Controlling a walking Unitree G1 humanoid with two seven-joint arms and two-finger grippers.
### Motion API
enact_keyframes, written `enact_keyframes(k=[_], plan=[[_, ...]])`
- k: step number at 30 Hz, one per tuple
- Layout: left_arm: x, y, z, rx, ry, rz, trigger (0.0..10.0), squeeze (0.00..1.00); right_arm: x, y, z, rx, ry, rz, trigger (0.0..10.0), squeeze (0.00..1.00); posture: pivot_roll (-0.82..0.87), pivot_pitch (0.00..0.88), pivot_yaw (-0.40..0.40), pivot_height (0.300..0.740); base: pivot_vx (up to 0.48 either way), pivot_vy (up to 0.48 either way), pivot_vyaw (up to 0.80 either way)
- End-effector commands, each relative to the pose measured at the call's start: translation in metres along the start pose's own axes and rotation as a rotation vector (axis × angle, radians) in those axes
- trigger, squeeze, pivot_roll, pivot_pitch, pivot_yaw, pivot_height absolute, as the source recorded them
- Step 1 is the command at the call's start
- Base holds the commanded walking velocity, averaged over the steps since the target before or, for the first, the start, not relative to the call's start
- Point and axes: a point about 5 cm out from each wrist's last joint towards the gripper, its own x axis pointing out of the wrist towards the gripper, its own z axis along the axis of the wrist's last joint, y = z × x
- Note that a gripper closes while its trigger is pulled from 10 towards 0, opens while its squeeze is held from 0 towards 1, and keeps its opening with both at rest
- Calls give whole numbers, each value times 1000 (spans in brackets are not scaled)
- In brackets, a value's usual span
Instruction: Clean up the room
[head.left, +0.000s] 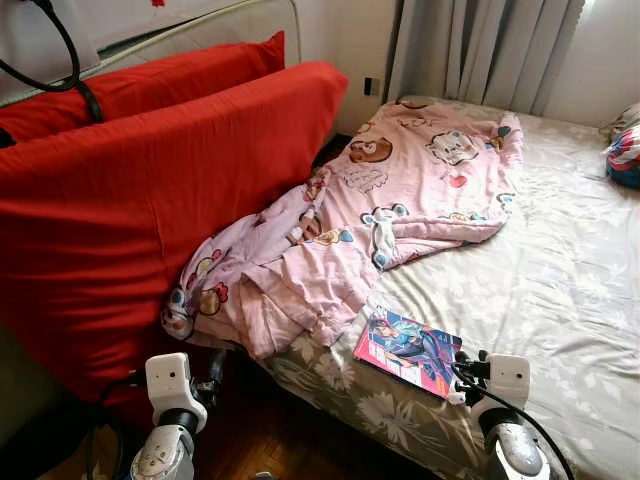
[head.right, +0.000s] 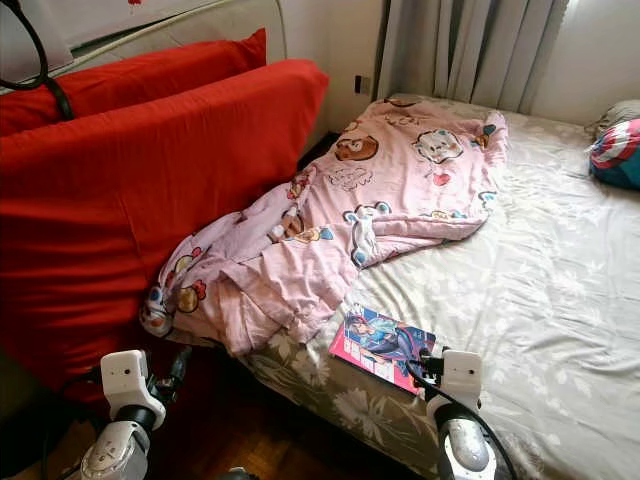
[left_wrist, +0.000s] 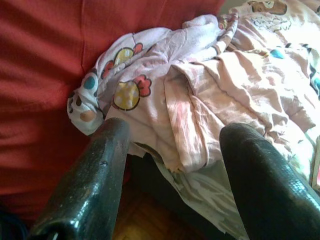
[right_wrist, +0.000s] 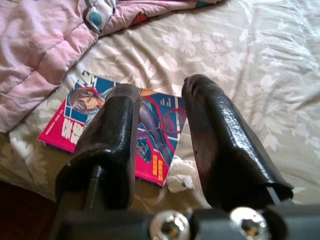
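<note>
Big bed (head.left: 560, 290) as the anchor: red cushions (head.left: 150, 200) propped along its side, pink cartoon blanket (head.left: 400, 190) crumpled across it, comic book (head.left: 410, 350) by the near edge. Right gripper (right_wrist: 160, 127) over the book, fingers apart; left gripper (left_wrist: 172, 165) facing the blanket's corner, spread too.

Both silver arms are raised forward at the bottom of the head views, one at each side. The left gripper (left_wrist: 172, 165) has its two black fingers (left_wrist: 87, 185) spread wide apart, with nothing between them. The right gripper (right_wrist: 160, 120) also stands with its fingers (right_wrist: 220, 140) parted (the gap is narrower here), and it grips nothing. Both wrists point forward and slightly down.
</note>
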Motion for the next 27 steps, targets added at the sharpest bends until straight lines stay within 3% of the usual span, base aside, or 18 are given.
enact_keyframes(k=[1,17,27], plan=[[0,5,1,4,2,14,10000,0,1,3,-1,3,11,4,10000,0,-8,20,19,684,274,0,0],[1,5,1,10,7,12,10000,0,1,3,-1,1,19,-4,10000,0,-10,28,22,684,312,0,0],[0,4,2,13,8,-8,10000,0,0,5,-10,-9,84,4,10000,0,-15,42,37,684,0,0,0]])
